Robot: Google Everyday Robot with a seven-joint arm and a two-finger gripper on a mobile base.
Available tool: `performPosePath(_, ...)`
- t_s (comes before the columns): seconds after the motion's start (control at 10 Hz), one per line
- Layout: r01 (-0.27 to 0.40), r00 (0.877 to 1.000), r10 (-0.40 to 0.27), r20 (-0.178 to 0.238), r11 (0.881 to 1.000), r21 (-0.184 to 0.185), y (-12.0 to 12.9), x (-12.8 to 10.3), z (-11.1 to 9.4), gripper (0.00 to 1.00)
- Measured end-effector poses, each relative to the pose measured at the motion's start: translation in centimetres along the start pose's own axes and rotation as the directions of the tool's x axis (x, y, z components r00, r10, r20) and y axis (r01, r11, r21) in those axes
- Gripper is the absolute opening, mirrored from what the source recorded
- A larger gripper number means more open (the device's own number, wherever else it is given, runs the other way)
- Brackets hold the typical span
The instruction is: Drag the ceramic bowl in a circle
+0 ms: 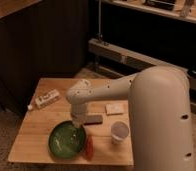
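The ceramic bowl (66,139) is wide, round and glossy green with a pale speckled inside. It sits on the wooden table (38,132) near the front edge. My white arm reaches in from the right and bends down over the bowl. My gripper (77,122) hangs at the bowl's far right rim, touching or just above it. The arm's wrist hides the fingers.
A small white cup (119,132) stands right of the bowl. A red object (89,146) lies between bowl and cup. A dark flat item (94,119), a white bottle and a white box (47,98) lie further back.
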Motion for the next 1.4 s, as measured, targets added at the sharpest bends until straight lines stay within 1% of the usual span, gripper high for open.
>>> performPosePath(0.1, 0.028, 1.0, -0.028, 0.0, 1.0, 0.003, 0.1, -0.6, 0.2, 0.0)
performPosePath(0.4, 0.054, 0.999, -0.054, -0.005, 0.998, 0.013, 0.2, -1.1, -0.8, 0.0)
performPosePath(0.5, 0.061, 0.998, -0.061, -0.007, 0.998, 0.014, 0.4, -1.2, -0.8, 0.0)
performPosePath(0.6, 0.088, 0.996, -0.087, -0.014, 0.996, 0.013, 1.0, -2.0, -0.4, 0.0)
performPosePath(0.7, 0.118, 0.993, -0.118, -0.011, 0.993, 0.017, 1.8, -3.2, -0.3, 0.0)
performPosePath(1.0, 0.168, 0.986, -0.167, -0.025, 0.985, 0.026, 2.5, -4.3, -0.4, 0.0)
performPosePath(1.2, 0.19, 0.981, -0.189, -0.034, 0.981, 0.028, 2.8, -5.0, -0.2, 0.0)
performPosePath(1.4, 0.232, 0.972, -0.231, -0.048, 0.972, 0.028, 4.3, -6.3, 0.3, 0.0)
